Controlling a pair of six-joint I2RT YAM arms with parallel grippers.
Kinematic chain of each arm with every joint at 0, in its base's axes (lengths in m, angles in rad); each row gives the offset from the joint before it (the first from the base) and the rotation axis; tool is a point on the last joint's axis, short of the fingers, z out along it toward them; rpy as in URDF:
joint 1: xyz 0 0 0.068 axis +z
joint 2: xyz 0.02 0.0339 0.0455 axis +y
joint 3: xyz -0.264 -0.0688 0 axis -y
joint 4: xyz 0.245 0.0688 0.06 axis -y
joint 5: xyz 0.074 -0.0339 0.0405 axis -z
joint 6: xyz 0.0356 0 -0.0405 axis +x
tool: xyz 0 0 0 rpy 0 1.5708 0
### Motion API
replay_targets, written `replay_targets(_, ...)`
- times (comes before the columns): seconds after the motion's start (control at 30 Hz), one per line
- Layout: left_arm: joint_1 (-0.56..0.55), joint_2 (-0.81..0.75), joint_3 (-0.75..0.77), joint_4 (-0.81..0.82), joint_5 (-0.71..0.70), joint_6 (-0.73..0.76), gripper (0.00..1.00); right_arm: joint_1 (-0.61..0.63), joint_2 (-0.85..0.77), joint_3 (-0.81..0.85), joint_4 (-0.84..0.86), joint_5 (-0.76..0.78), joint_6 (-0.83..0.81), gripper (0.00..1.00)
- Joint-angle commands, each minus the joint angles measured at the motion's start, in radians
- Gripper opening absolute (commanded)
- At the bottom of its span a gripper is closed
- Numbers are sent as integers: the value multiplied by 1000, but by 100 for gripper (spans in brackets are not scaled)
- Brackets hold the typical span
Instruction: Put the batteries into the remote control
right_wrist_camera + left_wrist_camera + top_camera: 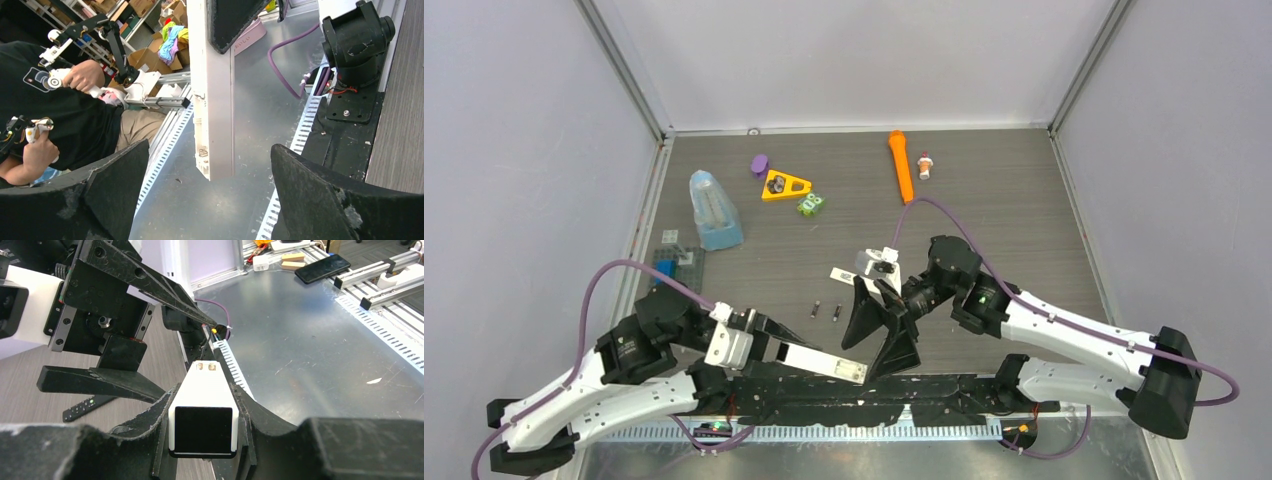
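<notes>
Left hand (772,338) is closed narrow on the dark end of the remote control (824,362). Its arm is raised high over the near edge of the table (1024,200), so the bar sticks out rightward past its fingertips. The remote looks light, stiff and smooth. Held by one end it could pivot, so any push on it should be gentle. Two batteries (817,308) lie on the table just beyond the bar, between the hands. Small and round, they will likely roll and are best pinched across the middle. Right hand (874,352) stands wide and empty, its fingers straddling the remote's free end without touching it.
</notes>
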Motion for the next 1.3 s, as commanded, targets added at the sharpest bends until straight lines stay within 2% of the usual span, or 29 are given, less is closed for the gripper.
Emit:
replay_targets(0.0, 4, 31, 50, 45, 42, 29, 0, 9, 9, 65, -57, -41, -90, 96)
replay_targets(0.43, 3, 109, 65, 34, 2, 110, 0, 40, 89, 76, -166, 27, -107, 89)
replay_targets(0.5, 4, 113, 64, 34, -7, 119, 0, 41, 92, 70, -167, 29, -106, 82)
replay_targets(0.57, 4, 113, 59, 38, -20, 122, 0, 41, 98, 63, -159, 31, -94, 68)
replay_targets(0.63, 4, 108, 55, 43, -38, 117, 0, 41, 104, 50, -135, 33, -73, 45)
replay_targets(0.67, 4, 106, 52, 47, -57, 106, 0, 42, 107, 41, -119, 38, -64, 40)
replay_targets(0.7, 3, 102, 48, 51, -76, 93, 5, 41, 109, 37, -113, 44, -49, 31)
replay_targets(0.77, 3, 85, 33, 61, -108, 70, 28, 41, 115, 29, -101, 63, -26, 20)
replay_targets(0.83, 2, 68, 10, 77, -134, 44, 77, 41, 118, 24, -89, 85, -9, 14)
replay_targets(0.87, 4, 60, -1, 82, -148, 28, 96, 39, 119, 20, -79, 103, -3, 13)
replay_targets(0.9, 4, 52, -12, 84, -164, 11, 99, 40, 119, 18, -72, 111, 8, 11)
replay_targets(1.0, 3, 27, -55, 97, -242, -97, 99, 38, 114, 1, -16, 166, 50, 9)
replay_targets(1.27, 4, -21, -114, 70, -670, -432, 100, 38, 90, -54, 75, 314, 54, 9)
